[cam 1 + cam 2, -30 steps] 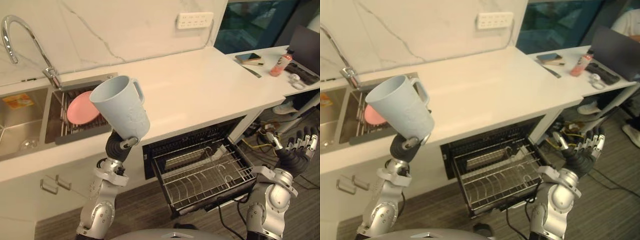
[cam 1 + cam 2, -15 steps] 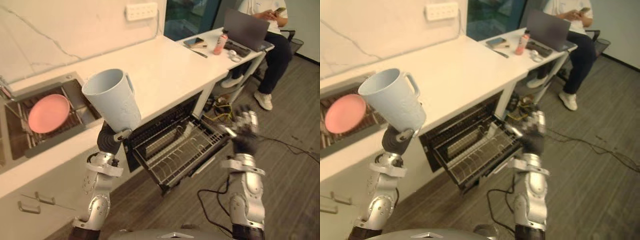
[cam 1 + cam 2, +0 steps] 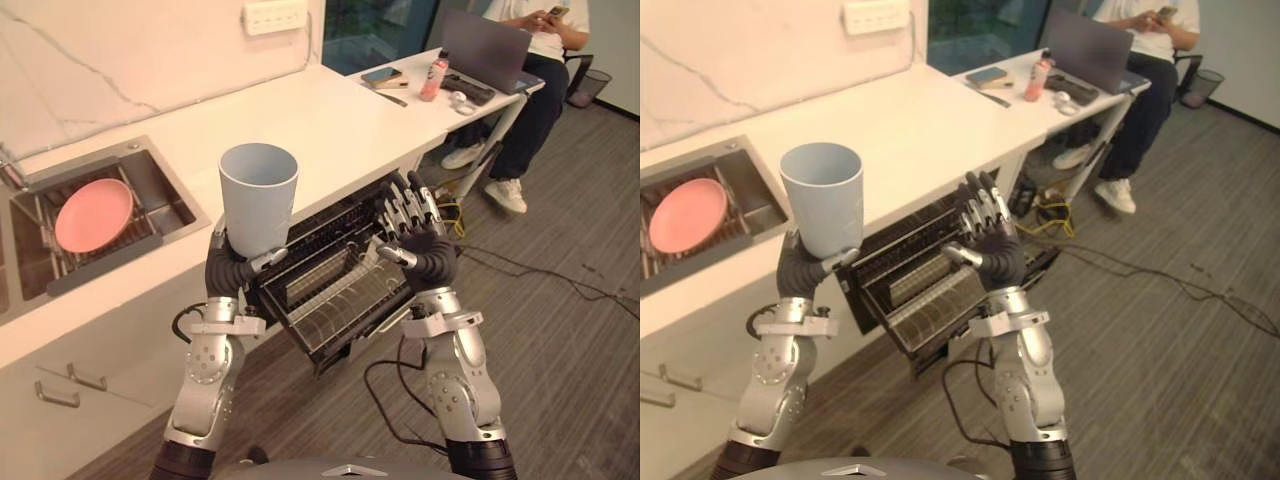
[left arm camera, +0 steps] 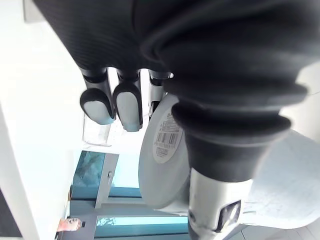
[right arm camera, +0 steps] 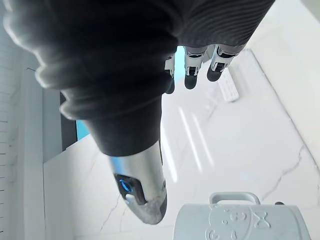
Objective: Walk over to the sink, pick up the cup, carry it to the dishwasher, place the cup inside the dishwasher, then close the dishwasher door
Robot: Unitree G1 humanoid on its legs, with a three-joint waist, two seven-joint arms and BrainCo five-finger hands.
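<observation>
cup (image 3: 258,203) upright, clamped at its base by left robot hand (image 3: 232,272), at surface (image 3: 330,120) front edge | dishwasher rack (image 3: 335,300) juts past that edge, below cup | right robot hand (image 3: 412,238) raised above rack, fingers straight, apart

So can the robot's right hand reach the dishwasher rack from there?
Probably yes. The right hand is open and empty, raised close by the pulled-out rack, with nothing between them. The cup is in the left hand.
</observation>
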